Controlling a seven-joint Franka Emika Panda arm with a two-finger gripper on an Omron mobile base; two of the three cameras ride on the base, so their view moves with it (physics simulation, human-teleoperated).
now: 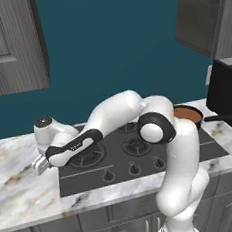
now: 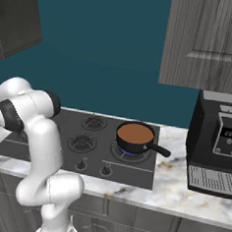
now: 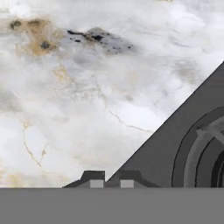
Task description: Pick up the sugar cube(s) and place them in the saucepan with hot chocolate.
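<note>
One saucepan on the stove holds smooth brown liquid.

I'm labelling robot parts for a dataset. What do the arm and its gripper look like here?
The arm is glossy white with rounded, bulbous links and dark grey-black bands at its joints, one forming a ring around a white cap. The gripper has small dark fingers with pale grey pads. No cables are visible.

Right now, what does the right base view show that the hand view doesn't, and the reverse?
Right base view: the saucepan of hot chocolate on a lit burner, with a black coffee machine beside the stove. Hand view: the pincer tips close together over the counter, and a brown-and-black stain in the marble. Both: the marble counter and the dark stove.
</note>
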